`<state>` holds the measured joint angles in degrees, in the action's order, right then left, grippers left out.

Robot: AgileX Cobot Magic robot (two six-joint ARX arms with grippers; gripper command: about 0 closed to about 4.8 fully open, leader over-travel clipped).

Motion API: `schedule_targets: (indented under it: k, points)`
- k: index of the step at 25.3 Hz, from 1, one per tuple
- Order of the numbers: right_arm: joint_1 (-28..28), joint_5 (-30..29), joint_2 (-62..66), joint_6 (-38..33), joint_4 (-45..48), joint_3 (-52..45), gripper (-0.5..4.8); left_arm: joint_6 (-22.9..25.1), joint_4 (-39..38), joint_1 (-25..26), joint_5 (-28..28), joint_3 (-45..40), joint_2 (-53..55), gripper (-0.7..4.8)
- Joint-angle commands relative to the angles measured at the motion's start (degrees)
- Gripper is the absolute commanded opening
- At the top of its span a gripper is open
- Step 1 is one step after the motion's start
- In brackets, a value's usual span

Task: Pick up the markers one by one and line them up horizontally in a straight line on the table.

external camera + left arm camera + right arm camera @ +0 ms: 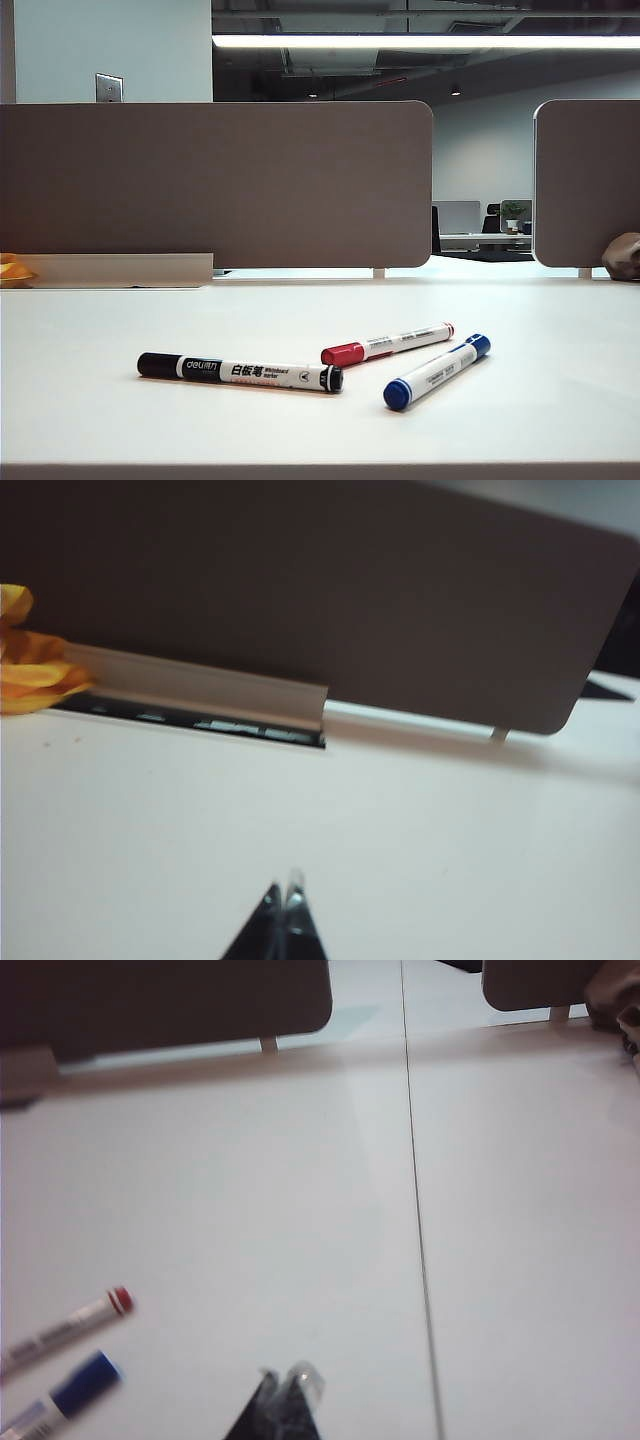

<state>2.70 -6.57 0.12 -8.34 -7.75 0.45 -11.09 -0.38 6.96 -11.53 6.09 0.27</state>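
Your three markers lie loose and splayed on the white bench [120,320], none aligned: black-capped marker [240,373] nearly level, red marker [387,345] and blue marker [437,372] angled beside it. Left hand [283,895] and right hand [285,1380] hover closed and empty, so no pick has begun.

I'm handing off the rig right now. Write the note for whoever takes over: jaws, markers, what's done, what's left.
Left gripper: jaws shut, empty, above bare table; no marker in its wrist view.
Right gripper: jaws shut, empty; the red and blue markers lie off to one side of it.
Markers: black marker lies nearly level at front left; red marker and blue marker lie slanted to its right, apart from each other.
Done: nothing lined up.
Left: pick up each marker and lay all three in one horizontal line.
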Motion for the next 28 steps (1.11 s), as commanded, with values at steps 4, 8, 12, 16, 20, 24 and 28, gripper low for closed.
schedule_targets:
  k: [4, 8, 12, 16, 20, 24, 28]
  points:
    - [0.0, -7.1, 0.0, -24.1, 15.9, 0.3, -0.06, -6.5, -2.6, 0.1, -3.3, 7.2, 0.0, -0.06]
    - [0.0, -13.5, 0.0, -30.5, 19.9, 3.9, -0.04, -6.2, -2.5, 0.1, -7.7, 10.4, 0.0, -0.05]
    - [-0.1, -16.5, 0.0, -30.4, 13.4, 11.2, 0.39, -5.1, -2.4, 0.1, -10.8, 13.2, 0.0, -0.04]
    - [-0.1, -18.1, 0.0, -22.4, 1.1, 19.5, 0.38, -5.4, -2.5, 0.1, -13.4, 16.2, 0.1, -0.03]
    - [-0.1, -20.5, 0.7, -11.0, -14.3, 27.9, -0.09, -5.4, -2.7, 0.1, -13.4, 18.9, 0.1, -0.04]
    - [-0.1, -21.5, 7.8, 0.3, -28.2, 36.9, -0.09, -4.1, -9.4, 0.1, -22.0, 23.6, 2.3, -0.05]
    - [-0.1, -24.8, 16.4, 7.0, -32.4, 40.9, -0.09, -1.0, -15.7, 0.1, -24.3, 26.9, 7.1, -0.05]
